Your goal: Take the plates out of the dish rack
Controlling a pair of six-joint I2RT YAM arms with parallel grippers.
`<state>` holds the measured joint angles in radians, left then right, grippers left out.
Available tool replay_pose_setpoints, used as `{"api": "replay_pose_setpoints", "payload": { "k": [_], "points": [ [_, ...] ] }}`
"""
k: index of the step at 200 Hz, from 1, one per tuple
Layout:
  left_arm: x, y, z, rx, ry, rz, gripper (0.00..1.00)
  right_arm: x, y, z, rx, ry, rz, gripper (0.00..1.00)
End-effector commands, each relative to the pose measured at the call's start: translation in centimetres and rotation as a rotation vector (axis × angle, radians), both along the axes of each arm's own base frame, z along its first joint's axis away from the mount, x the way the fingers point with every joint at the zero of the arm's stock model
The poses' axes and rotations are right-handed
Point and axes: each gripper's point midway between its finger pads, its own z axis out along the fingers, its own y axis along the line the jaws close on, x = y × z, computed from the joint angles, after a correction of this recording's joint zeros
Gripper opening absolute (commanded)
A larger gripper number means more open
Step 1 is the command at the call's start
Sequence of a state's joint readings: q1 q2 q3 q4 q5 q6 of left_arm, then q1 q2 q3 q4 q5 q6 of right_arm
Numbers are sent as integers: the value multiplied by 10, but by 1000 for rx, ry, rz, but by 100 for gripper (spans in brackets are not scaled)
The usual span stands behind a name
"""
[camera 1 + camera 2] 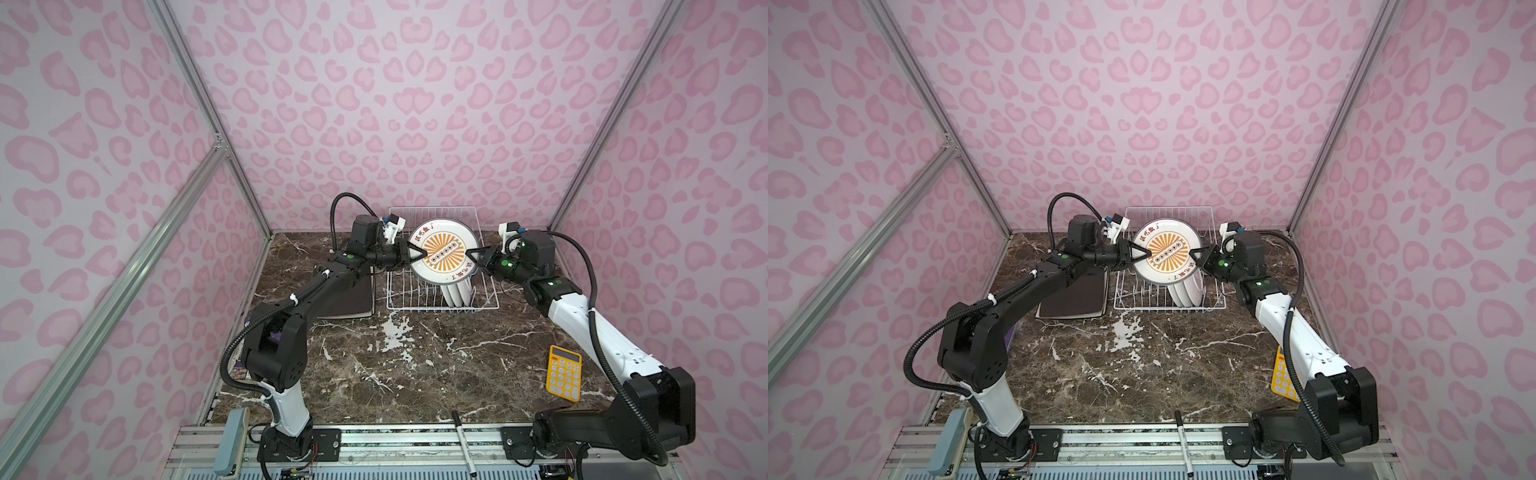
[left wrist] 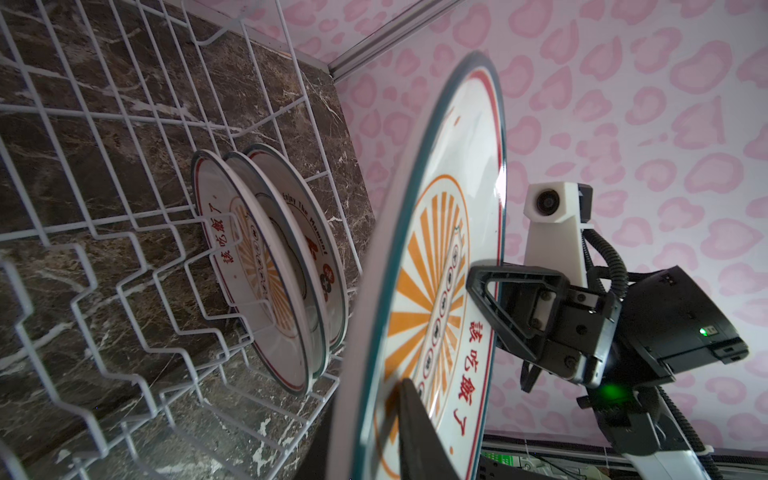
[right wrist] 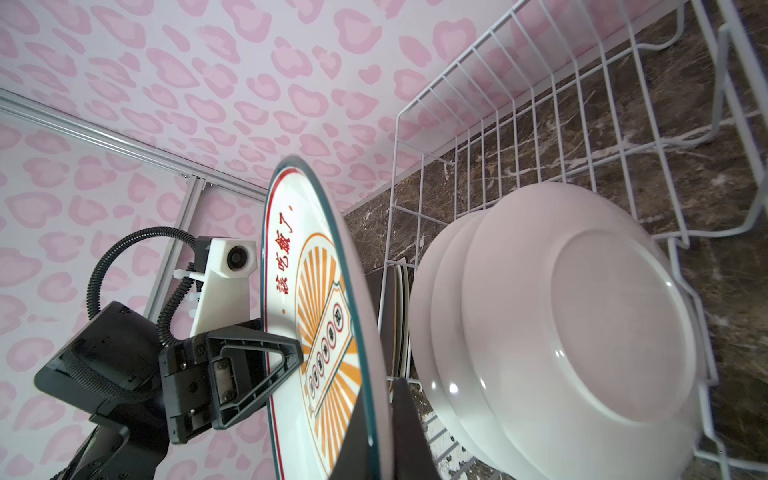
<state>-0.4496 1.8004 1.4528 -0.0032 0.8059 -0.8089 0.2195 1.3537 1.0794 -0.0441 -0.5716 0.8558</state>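
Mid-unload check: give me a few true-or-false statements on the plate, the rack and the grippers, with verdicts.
1. The sunburst plate is up over the dish rack, between the left gripper and the right gripper. True.
2. The dish rack holds no more plates. False: three round plates stand on edge in it.
3. The right gripper is shut on the sunburst plate's rim. True.
4. The yellow calculator lies inside the dish rack. False: it lies on the table, apart from the rack, beside the right arm.
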Motion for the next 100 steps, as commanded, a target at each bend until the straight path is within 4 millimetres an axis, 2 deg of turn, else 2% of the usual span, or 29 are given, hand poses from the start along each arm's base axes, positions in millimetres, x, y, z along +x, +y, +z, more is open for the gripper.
{"api": "replay_pose_setpoints", "payload": {
  "k": [1,19,56,100],
  "points": [
    [-4,-12,19,-73,-72,-49,21,0,7,3,24,-24,31,0],
    [-5,-13,21,-74,-74,-47,17,-1,7,1,24,-18,34,0],
    [-5,-12,22,-67,-73,-40,4,-2,5,1,16,-21,29,0],
    [-6,-8,23,-51,-78,-24,3,-4,1,3,1,-32,18,15]
  ]
}}
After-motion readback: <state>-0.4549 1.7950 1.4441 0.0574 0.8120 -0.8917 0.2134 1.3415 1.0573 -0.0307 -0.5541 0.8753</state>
